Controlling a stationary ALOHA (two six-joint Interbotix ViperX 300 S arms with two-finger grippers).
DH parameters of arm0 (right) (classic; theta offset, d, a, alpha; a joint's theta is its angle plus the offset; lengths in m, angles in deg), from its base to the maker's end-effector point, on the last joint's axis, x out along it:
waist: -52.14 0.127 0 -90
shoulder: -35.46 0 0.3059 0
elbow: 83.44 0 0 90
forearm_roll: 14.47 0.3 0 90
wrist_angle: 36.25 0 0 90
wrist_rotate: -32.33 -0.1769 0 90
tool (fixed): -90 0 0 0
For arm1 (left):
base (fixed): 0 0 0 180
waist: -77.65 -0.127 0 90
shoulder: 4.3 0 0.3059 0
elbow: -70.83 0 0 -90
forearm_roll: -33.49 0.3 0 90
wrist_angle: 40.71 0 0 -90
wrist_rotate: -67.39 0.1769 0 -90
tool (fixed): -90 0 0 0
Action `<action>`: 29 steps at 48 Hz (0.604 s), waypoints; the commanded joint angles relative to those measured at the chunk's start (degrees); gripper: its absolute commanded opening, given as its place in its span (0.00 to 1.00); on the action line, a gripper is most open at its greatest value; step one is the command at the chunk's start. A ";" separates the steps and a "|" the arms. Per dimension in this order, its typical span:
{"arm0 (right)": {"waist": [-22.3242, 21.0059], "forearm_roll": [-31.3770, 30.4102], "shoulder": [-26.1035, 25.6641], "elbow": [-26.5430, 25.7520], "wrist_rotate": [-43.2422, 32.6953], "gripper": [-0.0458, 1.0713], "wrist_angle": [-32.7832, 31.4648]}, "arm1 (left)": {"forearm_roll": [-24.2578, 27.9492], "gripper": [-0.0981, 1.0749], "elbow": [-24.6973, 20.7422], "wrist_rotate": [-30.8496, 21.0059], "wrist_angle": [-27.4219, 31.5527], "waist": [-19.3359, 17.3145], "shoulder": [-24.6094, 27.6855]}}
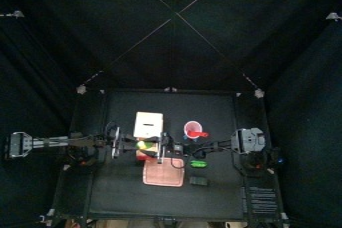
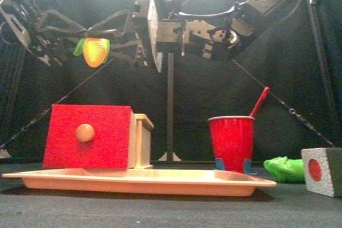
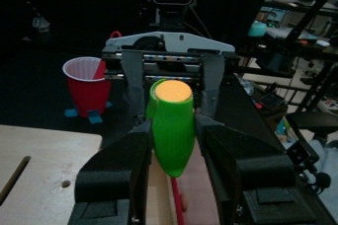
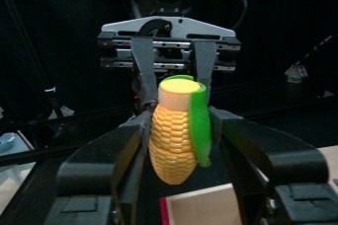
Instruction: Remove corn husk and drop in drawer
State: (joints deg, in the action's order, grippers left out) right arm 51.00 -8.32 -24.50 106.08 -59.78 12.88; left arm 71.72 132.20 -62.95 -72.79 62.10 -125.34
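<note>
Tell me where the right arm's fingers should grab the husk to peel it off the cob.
Grip the corn husk at its free top edge beside the bare yellow cob, coming from the exposed end opposite the left gripper. There the strip stands clear of the kernels.

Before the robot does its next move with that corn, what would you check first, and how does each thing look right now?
1. Corn lifted clear of the table: ok, it hangs high above the tray in the front view.
2. Left tool gripping the corn: ok, its jaws clamp the green husk.
3. Right tool around the cob: ok, jaws flank the yellow kernels; firm contact cannot tell.
4. Husk removed: not ok, a green strip still covers one side.
5. Drawer open to receive the husk: ok, the red drawer with the knob is pulled open.
6. Red cup out of the way: ok, upright beside the box.
</note>
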 commanded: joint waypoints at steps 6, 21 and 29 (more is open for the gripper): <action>-0.26 0.44 -1.23 -1.05 0.09 0.59 0.18 | -0.35 0.52 -1.41 0.70 -0.44 -0.26 0.26; -0.18 1.23 -3.25 2.02 0.18 0.57 0.18 | -0.35 0.52 -0.70 0.70 -0.44 -1.85 0.26; -0.18 1.23 -3.96 2.81 0.26 0.57 0.18 | -0.35 0.52 -0.35 0.70 -0.53 -2.46 0.26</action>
State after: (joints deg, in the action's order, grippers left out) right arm 50.91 -7.00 -25.47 109.07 -59.69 12.97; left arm 71.63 132.46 -62.33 -72.79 60.34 -125.17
